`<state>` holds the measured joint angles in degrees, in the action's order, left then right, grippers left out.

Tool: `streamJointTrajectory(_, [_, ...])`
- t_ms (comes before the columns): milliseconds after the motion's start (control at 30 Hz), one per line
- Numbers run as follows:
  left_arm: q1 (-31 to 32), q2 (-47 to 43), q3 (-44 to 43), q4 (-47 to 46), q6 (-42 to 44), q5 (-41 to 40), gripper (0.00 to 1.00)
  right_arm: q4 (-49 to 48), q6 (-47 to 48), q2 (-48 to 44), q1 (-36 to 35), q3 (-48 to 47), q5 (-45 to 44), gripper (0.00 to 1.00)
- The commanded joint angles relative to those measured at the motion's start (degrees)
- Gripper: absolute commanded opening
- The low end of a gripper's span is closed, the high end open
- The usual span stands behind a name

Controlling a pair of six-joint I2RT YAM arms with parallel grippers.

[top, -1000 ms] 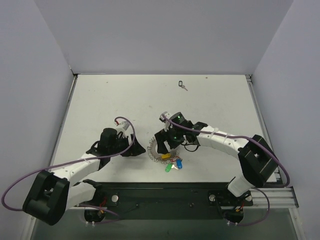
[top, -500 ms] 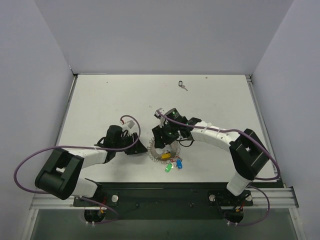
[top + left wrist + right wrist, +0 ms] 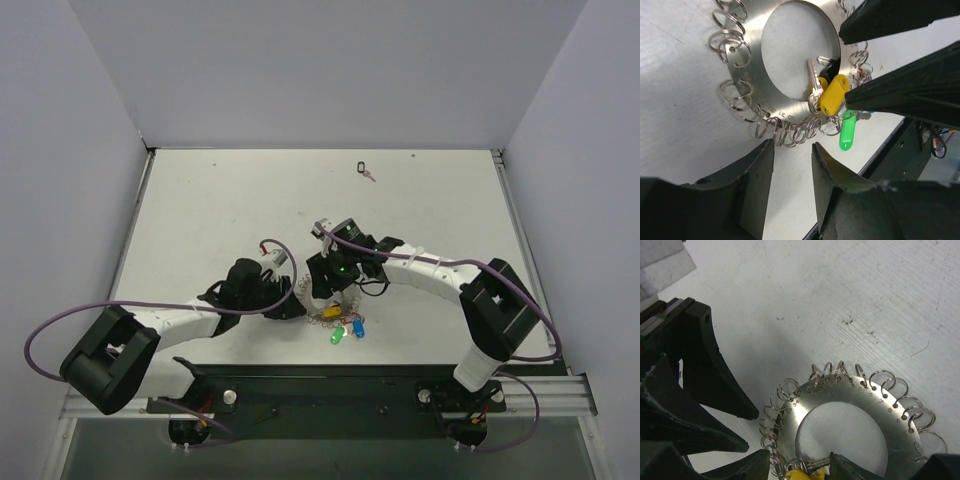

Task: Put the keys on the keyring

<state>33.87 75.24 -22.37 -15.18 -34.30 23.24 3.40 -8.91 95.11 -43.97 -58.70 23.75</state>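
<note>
Left tool [image 3: 792, 145], narrowly open, empty, faces the open, empty right tool [image 3: 797, 462] over the keyring [image 3: 747, 75]; they could collide or shove it

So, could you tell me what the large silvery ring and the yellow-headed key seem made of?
Large silvery ring: likely brushed steel, a flat disc with faint grain and dull sheen. Yellow-headed key: probably smooth plastic head, bright metal blade.

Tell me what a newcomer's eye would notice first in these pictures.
The keyring, a silver disc fringed with wire loops, lies near the front edge of the table, between the open left gripper and right gripper. A yellow key and a green key sit at its rim; a black key lies alone near the far edge.
</note>
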Motion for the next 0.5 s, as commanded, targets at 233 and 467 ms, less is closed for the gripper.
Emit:
streamJointTrajectory(233, [3.9, -0.1, -1.1, 1.4, 2.0, -8.0, 0.49, 0.6, -0.1, -4.0, 0.3, 1.2, -1.2, 0.5])
streamJointTrajectory(467, [5.2, 4.2, -1.5, -2.5, 2.8, -7.2, 0.52, 0.4, 0.1, -4.8, 0.4, 1.8, -1.6, 0.5])
